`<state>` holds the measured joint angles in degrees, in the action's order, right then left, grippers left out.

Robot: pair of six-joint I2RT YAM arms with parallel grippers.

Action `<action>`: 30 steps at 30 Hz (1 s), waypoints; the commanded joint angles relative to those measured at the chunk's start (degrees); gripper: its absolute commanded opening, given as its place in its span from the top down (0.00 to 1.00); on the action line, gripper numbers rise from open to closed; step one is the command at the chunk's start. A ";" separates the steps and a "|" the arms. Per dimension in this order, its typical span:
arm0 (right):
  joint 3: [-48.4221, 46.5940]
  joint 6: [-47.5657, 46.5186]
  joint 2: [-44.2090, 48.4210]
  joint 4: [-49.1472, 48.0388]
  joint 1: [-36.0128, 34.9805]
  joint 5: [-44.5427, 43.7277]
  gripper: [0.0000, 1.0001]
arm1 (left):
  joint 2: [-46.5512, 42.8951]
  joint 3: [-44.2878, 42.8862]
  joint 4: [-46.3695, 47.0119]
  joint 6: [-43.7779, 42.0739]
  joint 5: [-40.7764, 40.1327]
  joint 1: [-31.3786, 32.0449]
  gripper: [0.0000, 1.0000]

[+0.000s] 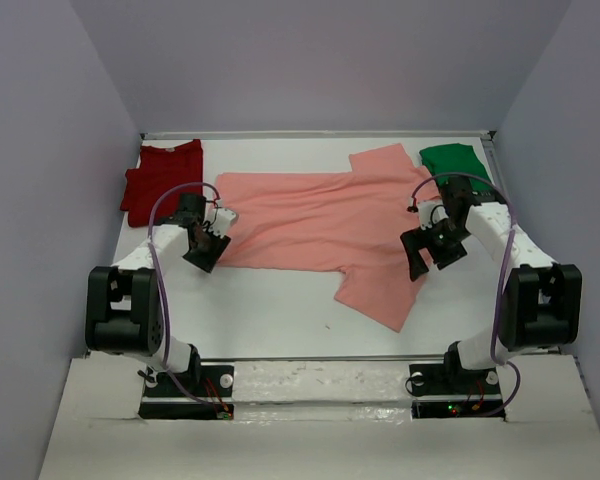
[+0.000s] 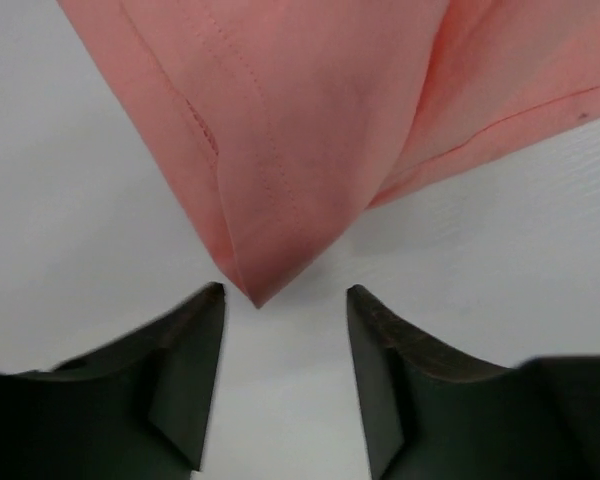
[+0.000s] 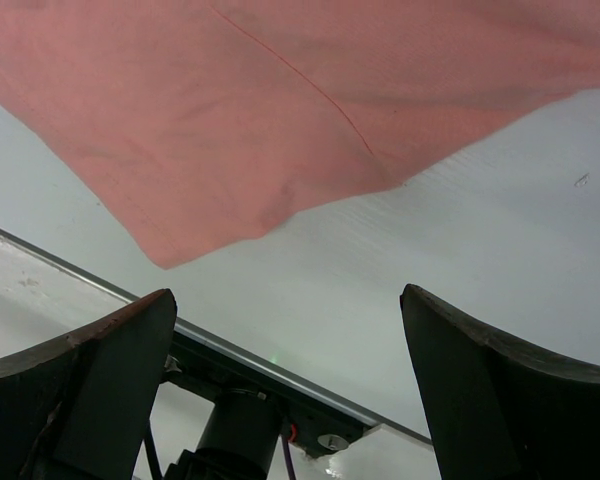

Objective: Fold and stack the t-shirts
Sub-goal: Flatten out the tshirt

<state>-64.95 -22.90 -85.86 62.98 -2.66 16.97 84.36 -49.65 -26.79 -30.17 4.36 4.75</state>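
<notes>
- The salmon-pink t-shirt [image 1: 320, 220] is spread mid-bench [image 1: 280, 320]; the dark red t-shirt [image 1: 160, 180] and green t-shirt [image 1: 455, 160] are set at the far corners.
- Only in the wrist view is its corner seen at the tips of the parted left gripper [image 2: 285, 290], ungripped.
- The right gripper [image 3: 288, 295] is spread wide, with nothing held.

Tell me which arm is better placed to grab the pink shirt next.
Left, probably. A corner of the salmon-pink shirt lies centred just ahead of the open left gripper; the right gripper, also open, has cloth farther off.
</notes>
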 commanded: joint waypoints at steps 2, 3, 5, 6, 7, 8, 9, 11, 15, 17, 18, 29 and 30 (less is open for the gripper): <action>0.79 0.83 -0.53 -1.55 0.11 0.43 0.01 | 2.91 -3.00 1.03 -1.03 4.16 -0.36 0.65; 0.96 0.75 -0.44 -1.55 0.11 0.52 0.01 | 3.44 -3.00 1.21 -1.11 4.51 -0.27 0.73; 0.96 0.83 -0.36 -1.55 0.11 0.69 0.01 | 3.53 -2.47 2.08 -1.20 4.34 -0.36 0.88; 0.88 0.83 -0.36 -1.46 0.11 0.52 0.01 | 3.88 -2.47 2.09 -1.29 4.34 -0.27 0.92; 0.88 0.83 -0.36 -1.28 0.11 0.52 0.01 | 4.06 -2.30 1.91 -1.38 4.25 -0.27 0.97; 0.79 0.83 -0.36 -1.28 0.11 0.52 0.01 | 4.24 -2.21 2.09 -1.47 3.90 -0.27 0.98; 0.79 0.66 -0.44 -1.19 0.11 0.43 0.01 | 4.15 -1.95 2.18 -1.55 3.38 -0.27 0.99; 0.61 0.66 -0.53 -0.93 0.11 0.34 0.01 | 3.63 -1.24 2.61 -1.73 2.07 -0.27 1.00; 0.87 0.66 -0.79 -0.32 0.11 0.17 0.01 | 1.78 -0.45 2.62 -1.73 0.74 -0.27 1.00; 1.31 0.83 -0.45 -0.49 0.11 -1.41 0.01 | 0.81 -0.54 2.27 -1.64 0.39 -0.27 1.00; 1.66 1.36 -0.18 -0.75 0.11 -2.11 0.01 | -0.23 -0.62 2.18 -1.38 0.30 -0.27 1.00; 1.41 5.58 -4.83 -3.04 0.11 -4.23 0.01 | -5.87 -3.09 -0.37 -0.06 0.56 -0.27 1.00; 0.88 5.75 -6.14 -3.30 0.11 -3.79 0.01 | -6.48 -3.09 -0.46 -0.15 0.47 -0.27 1.00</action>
<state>-63.00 -19.03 -88.64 61.93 -2.66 13.28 80.88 -50.74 -25.21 -30.59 5.34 4.75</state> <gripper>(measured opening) 0.993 0.014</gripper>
